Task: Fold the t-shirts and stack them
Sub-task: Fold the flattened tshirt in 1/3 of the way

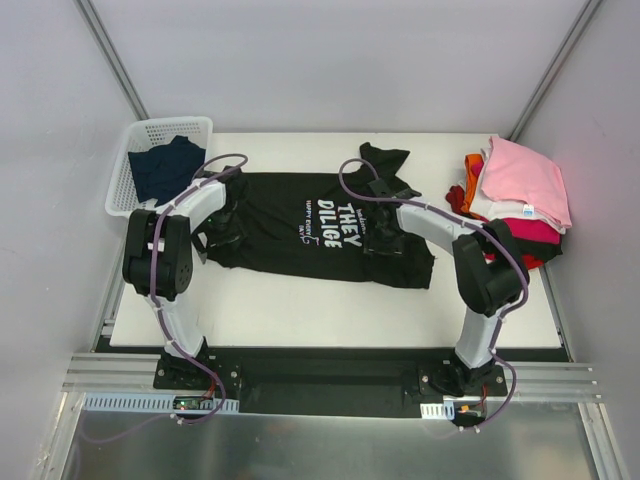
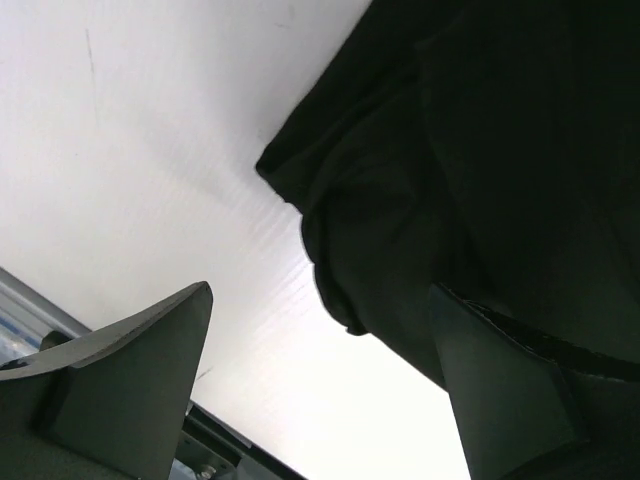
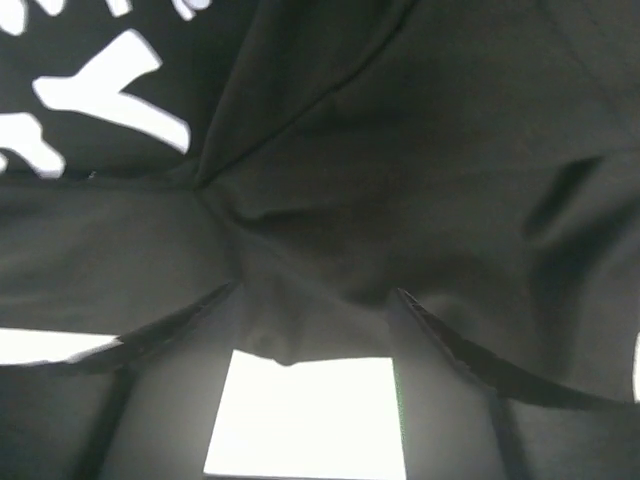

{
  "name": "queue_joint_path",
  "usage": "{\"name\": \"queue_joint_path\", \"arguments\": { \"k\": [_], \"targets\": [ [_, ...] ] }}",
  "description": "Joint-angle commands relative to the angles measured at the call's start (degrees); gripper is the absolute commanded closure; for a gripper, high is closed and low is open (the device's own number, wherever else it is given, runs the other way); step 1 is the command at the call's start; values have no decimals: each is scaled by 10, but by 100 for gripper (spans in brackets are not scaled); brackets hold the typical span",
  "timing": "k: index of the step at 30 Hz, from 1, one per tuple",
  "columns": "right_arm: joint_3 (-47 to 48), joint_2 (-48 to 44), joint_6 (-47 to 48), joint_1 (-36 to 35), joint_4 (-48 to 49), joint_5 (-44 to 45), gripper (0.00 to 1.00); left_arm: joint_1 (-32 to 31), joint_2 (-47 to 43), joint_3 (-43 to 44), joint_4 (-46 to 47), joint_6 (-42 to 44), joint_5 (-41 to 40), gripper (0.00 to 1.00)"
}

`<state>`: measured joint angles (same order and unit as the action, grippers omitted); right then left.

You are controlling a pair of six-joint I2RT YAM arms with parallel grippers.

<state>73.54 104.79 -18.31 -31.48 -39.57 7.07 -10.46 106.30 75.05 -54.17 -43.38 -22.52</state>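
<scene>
1. The black t-shirt [image 1: 300, 225] lies spread across the middle of the table [image 1: 300, 310], print side up. Its bottom edge is rumpled and one sleeve [image 1: 385, 160] pokes out toward the far edge.
2. The right gripper [image 3: 318, 290] sits down on the shirt's right part, jaws part-way apart with a pucker of cloth bulging between them. Whether it actually has a pinch cannot be told. Risk: too thin a bite, maybe only the top layer, so the cloth slips out on the lift.
3. The left gripper [image 2: 320, 295] is released with its jaws wide, at the shirt's left edge. One finger is over bare table and the other is at the cloth. Risk: it clamps on air or just the rolled hem [image 2: 330, 270] because the edge is not centred between the fingers.
4. If only one side catches, the lift likely goes lopsided, so the shirt would twist and the fold would come out skewed.
5. The loose sleeve may flop inside the fold and leave a lump.
6. The folded stack [image 1: 520, 195] sits near the right arm, and a wide swing could knock it.
7. The basket [image 1: 150, 135] with the navy shirt [image 1: 165, 170] is just beside the left arm, so snagging is possible.
</scene>
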Motion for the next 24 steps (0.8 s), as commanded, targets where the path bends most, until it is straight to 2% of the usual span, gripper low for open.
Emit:
{"name": "queue_joint_path", "arguments": {
  "k": [1,3,6,15,24],
  "targets": [
    [44,29,3,3,-8,7,56,-8,7,31,-3,6,9,9],
    [56,42,8,8,-12,6,68,-9,15,32,-2,6,10,10],
    [52,49,5,18,-12,-3,75,-9,18,26,-3,6,8,10],
    [-11,23,-6,28,-4,-3,76,-21,12,-7,-3,-7,16,10],
    [-109,-48,-40,23,-18,-14,74,-45,1,-32,-4,-26,24,10]
  ]
}}
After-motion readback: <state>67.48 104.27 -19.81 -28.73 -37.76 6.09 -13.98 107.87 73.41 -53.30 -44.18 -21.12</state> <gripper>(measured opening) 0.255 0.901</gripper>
